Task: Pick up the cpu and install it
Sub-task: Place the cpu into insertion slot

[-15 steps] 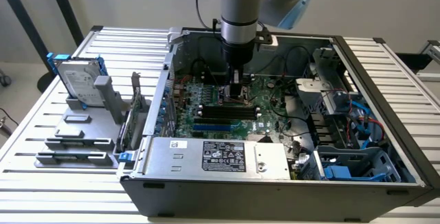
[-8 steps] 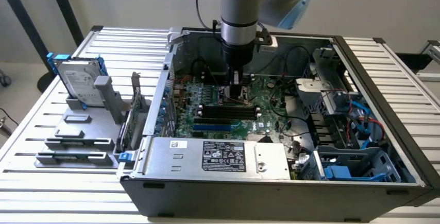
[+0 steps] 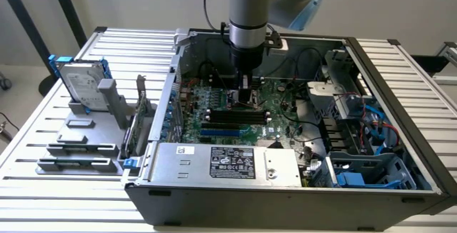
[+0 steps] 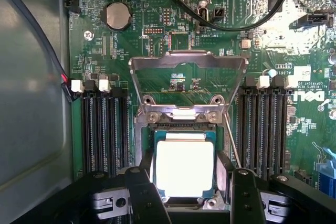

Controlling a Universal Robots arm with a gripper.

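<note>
Soft, even light falls from above in the exterior view. The pale slatted metal table [image 3: 43, 152] is bright and nearly washes out at the exterior view's right edge. The interior of the open grey computer case [image 3: 286, 195] is dimmer, and the silver and black robot arm [image 3: 246, 13] casts shade on the green motherboard [image 3: 236, 104] at centre frame.

In the wrist view, glare burns the metal top of the small square silver-grey cpu [image 4: 185, 169] to plain white, hiding its markings. A second bright patch bleaches the board beside the black cables [image 4: 278, 9]. The grey case wall [image 4: 31, 103] lies in dull shadow.
</note>
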